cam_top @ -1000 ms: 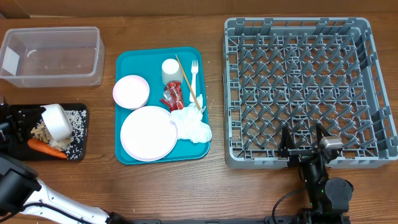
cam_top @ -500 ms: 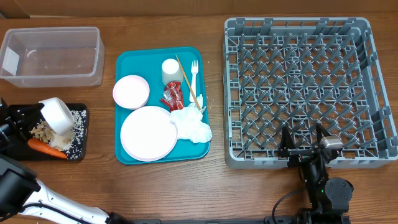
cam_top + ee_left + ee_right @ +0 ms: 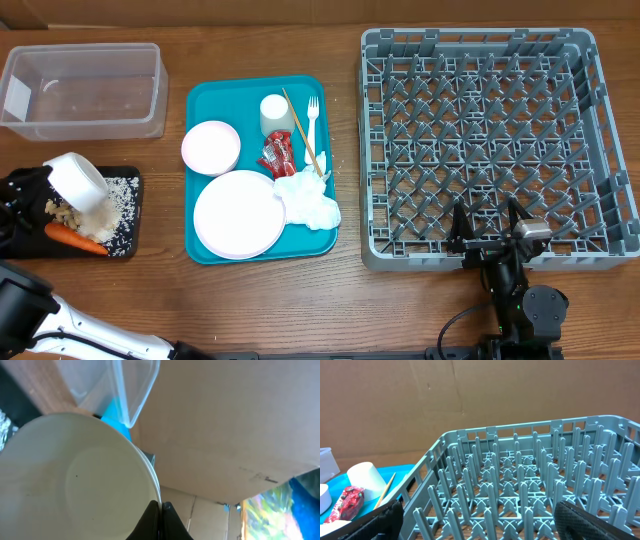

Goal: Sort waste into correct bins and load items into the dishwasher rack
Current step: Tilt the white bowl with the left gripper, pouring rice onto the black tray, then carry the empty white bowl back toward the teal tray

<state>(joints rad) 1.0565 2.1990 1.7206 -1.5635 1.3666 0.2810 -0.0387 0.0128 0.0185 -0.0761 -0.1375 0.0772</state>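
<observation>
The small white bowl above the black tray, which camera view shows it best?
The overhead view: the small white bowl shows whole, tipped over the shallow black rectangular tray. The left wrist view shows only part of it, close up, its rim pinched by the left claw. The right wrist view misses it.

I count two small white bowls (image 3: pixel 210 147) (image 3: pixel 78 182), one white-pink plate (image 3: pixel 238 214), one white cup (image 3: pixel 275 113), one plastic fork (image 3: pixel 313 125), one wooden stick (image 3: pixel 292 110), one red wrapper (image 3: pixel 276 155), one paper napkin (image 3: pixel 308 200), one carrot (image 3: pixel 75 238), one heap of grainy scraps (image 3: pixel 112 195), one clear tub (image 3: pixel 100 125), one black tray (image 3: pixel 128 246), one teal tray (image 3: pixel 225 100), one grey rack (image 3: pixel 366 150).
</observation>
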